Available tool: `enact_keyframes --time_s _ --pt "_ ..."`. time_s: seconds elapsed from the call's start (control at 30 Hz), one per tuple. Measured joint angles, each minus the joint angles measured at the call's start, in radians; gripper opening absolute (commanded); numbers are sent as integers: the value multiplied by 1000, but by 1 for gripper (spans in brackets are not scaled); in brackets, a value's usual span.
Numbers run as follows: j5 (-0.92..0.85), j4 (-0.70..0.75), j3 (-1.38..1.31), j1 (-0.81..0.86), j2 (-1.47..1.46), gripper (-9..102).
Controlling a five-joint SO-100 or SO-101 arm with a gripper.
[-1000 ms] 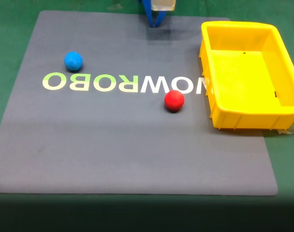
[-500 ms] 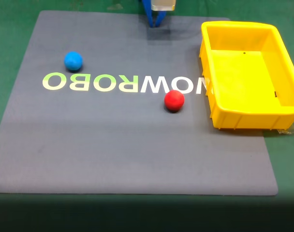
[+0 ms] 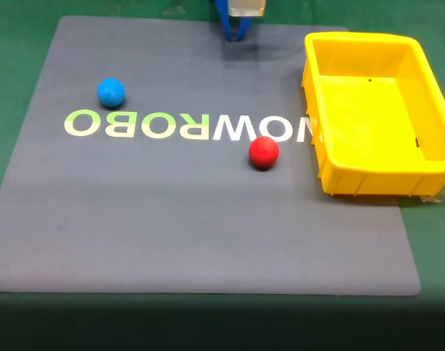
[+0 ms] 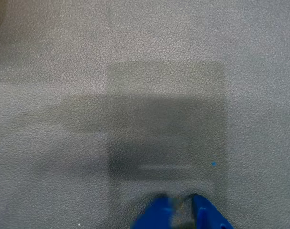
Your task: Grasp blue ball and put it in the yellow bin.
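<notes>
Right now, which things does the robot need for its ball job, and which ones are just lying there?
Needed for the job:
blue ball
yellow bin
hand, over the mat's far edge

Just lying about:
red ball
grey mat with NOWROBO printed on it

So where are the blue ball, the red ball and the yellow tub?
blue ball (image 3: 111,92), fixed view, centre of the ball.
red ball (image 3: 264,151), fixed view, centre of the ball.
yellow tub (image 3: 376,181), fixed view, its near outer wall.
</notes>
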Motion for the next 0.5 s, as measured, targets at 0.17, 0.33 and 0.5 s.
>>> enact_keyframes --time_s 0.17,0.33,0.5 --pt "-103 -35 -46 146 0 26" --pt "-230 -112 -143 314 -61 27" --pt "-259 -218 -314 431 -296 27"
